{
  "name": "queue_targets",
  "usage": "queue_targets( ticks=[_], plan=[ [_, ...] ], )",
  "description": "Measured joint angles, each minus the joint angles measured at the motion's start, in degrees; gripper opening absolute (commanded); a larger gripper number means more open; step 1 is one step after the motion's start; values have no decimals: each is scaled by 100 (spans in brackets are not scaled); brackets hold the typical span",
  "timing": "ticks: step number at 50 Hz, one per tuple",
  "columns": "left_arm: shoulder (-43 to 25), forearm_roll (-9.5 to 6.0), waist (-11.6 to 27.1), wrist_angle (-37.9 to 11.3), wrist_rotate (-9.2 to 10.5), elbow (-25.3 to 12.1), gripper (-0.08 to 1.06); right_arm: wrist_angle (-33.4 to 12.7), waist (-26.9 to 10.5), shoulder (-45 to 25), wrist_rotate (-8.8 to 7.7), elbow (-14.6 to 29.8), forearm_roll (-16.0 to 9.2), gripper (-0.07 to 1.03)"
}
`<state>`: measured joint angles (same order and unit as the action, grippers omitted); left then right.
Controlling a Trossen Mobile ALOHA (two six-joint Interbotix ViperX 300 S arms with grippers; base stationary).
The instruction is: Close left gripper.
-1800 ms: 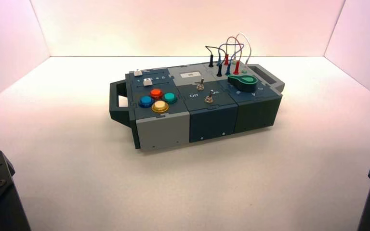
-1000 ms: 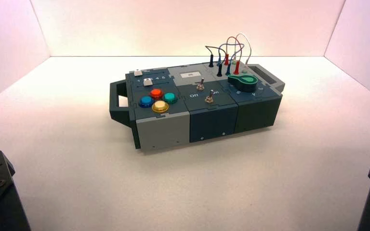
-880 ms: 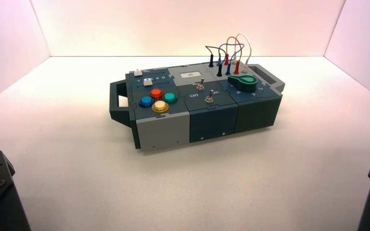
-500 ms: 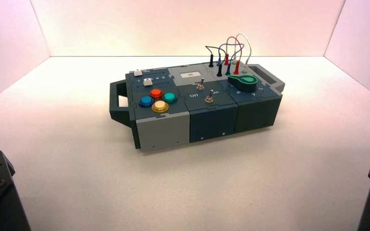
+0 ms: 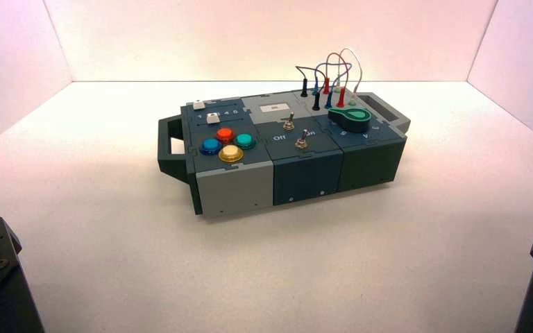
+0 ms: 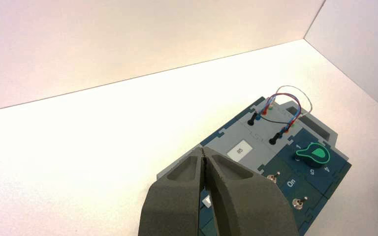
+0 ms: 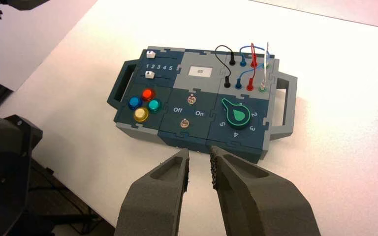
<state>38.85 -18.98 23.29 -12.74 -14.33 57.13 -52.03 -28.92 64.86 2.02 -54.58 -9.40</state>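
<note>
Nearest to us, at the front corners of the white tabletop (image 5: 111, 263), we see the dark bases of both arms. Neither arm reaches out over the box.

The left pincer (image 6: 204, 155) hangs in the air, off to the left of the box. Its two fingers (image 6: 177, 196) are pressed together at the tips, with no gap that we can see. It is clenched, and nothing is in it. So we think the job is done, or as good as done. All that might be left is a last tiny squeeze, and we cannot tell if that is needed.

The right pincer (image 7: 199, 160) hangs over the tabletop, in front of the box. Its fingers are a little apart, so it is released and holds nothing. It looks like it is just waiting.

Farther out, the box (image 5: 305, 173) sits near the middle of the tabletop, turned a bit. On its left end we see four round buttons: blue (image 5: 209, 146), yellow (image 5: 231, 153), red (image 5: 225, 134) and green (image 5: 244, 141). Behind them are two sliders (image 7: 150, 74) with white caps. In the middle are two small switches (image 7: 190, 99), with "Off" and "On" between them. On the right end is a green knob (image 7: 236, 115). Farthest back, wires (image 5: 330, 69) loop up from their plugs. Nothing touches the box.
</note>
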Motion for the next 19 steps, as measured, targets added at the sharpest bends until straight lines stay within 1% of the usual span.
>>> queue_targets(
  ticks=[8, 19],
  plan=[
    [18, 0, 0, 0, -9, 0, -3, 0, 0, 0, 0, 0, 44, 26],
    [35, 0, 0, -18, -18, 0, -3, -9, 0, 0, 0, 0, 44, 26]
  ],
)
